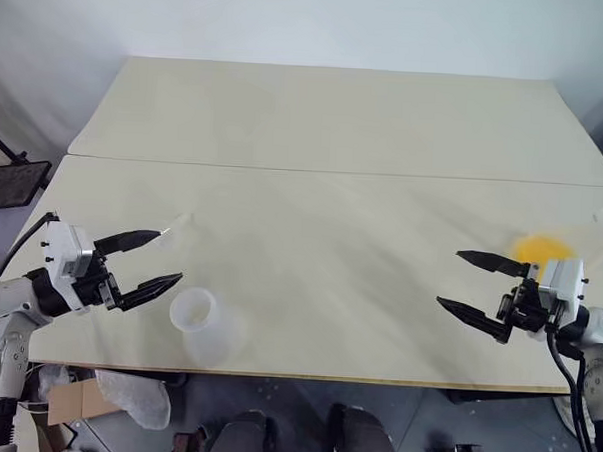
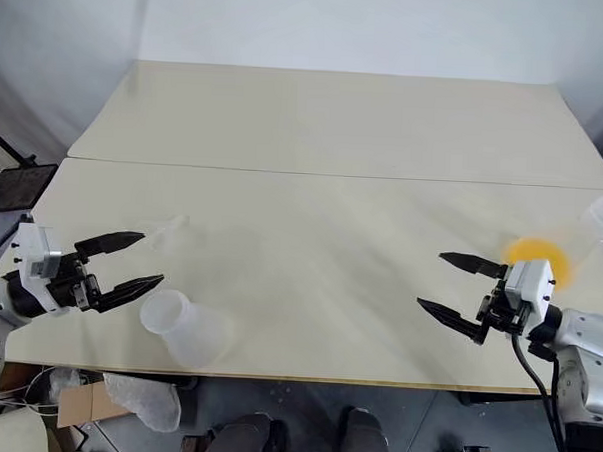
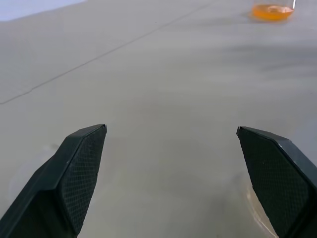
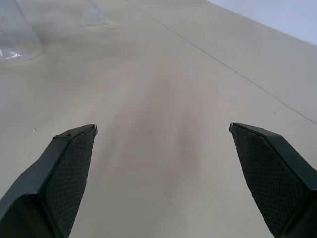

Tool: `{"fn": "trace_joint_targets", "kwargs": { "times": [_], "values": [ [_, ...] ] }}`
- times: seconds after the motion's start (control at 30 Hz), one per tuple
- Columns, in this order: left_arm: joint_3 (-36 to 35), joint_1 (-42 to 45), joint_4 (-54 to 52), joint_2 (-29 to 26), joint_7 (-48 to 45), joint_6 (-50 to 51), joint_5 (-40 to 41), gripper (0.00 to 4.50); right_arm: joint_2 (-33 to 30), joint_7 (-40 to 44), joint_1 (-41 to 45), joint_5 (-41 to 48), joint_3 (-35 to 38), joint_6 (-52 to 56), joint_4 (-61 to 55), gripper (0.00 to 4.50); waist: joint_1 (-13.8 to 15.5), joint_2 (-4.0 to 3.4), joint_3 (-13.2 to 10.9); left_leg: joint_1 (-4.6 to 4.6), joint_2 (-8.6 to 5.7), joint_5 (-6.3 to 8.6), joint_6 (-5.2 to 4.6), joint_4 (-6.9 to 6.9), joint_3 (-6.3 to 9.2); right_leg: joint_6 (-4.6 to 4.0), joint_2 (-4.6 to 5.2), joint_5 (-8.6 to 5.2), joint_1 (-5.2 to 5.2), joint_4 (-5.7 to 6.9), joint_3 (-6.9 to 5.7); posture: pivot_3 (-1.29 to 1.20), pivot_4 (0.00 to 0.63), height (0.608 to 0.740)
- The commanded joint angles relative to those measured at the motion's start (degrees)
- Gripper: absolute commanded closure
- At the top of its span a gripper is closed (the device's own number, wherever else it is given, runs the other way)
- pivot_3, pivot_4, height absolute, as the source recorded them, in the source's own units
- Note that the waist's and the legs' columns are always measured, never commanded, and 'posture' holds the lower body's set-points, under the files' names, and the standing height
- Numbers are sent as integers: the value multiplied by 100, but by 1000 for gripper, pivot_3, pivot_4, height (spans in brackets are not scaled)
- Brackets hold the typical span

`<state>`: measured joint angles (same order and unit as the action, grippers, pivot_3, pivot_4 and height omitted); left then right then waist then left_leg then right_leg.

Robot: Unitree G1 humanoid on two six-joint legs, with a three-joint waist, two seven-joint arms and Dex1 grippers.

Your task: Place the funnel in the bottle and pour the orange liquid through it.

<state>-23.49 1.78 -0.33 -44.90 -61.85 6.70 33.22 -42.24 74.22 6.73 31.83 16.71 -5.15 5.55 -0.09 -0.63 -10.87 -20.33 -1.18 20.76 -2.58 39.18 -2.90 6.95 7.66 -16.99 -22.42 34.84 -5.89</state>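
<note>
Head stereo: high, down over table [image 1: 316, 117] | wrist cams: low, level, facing inward across same tabletop

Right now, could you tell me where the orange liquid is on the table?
The orange liquid sits near the table's right edge in the head views, just beyond the open right gripper, far across from the left gripper.
</note>
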Motion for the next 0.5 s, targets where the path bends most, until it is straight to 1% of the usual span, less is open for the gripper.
{"fn": "trace_joint_targets", "kwargs": {
  "times": [0.03, 0.17, 0.27, 0.37, 0.5],
  "values": [
    [-225, -104, -124, -11, 0, -131, 3, 14, 54, 45, 110, 5, -8, -103, -5, 0, 0, 0, 0, 0, 0, 0, 0, 0, 0, 0, 0, 0, 0, 1, 0, 0, 150, 740],
    [-604, -557, 100, -112, -120, -216, -7, 14, 186, 82, 280, 125, -260, 137, -231, 0, -32, 0, 0, 0, 0, 0, 1, 0, -2, 0, -1, 0, -1, -1, -3, 0, 150, 740],
    [-877, -1030, -62, -183, -256, -46, 117, 14, 216, 195, 294, 299, -513, 448, -661, 0, -29, 0, -1, -1, 3, 1, 1, 0, 0, 0, -2, 0, -3, 0, -1, 0, 150, 740],
    [-1153, -1780, -181, -260, -614, 41, 132, 14, 262, 306, 378, 482, -804, 720, -1149, 0, -26, -1, -1, -1, 3, 1, 2, 0, 2, 0, 1, 0, -2, -4, 3, 0, 150, 740],
    [-1346, -2459, -466, -255, -914, -93, 56, 14, 241, 302, 408, 633, -884, 945, -1470, 0, 24, 0, -2, -2, 2, 5, 6, 0, 11, -2, 12, -1, -1, -22, 1, 0, 150, 740]
  ]
}}
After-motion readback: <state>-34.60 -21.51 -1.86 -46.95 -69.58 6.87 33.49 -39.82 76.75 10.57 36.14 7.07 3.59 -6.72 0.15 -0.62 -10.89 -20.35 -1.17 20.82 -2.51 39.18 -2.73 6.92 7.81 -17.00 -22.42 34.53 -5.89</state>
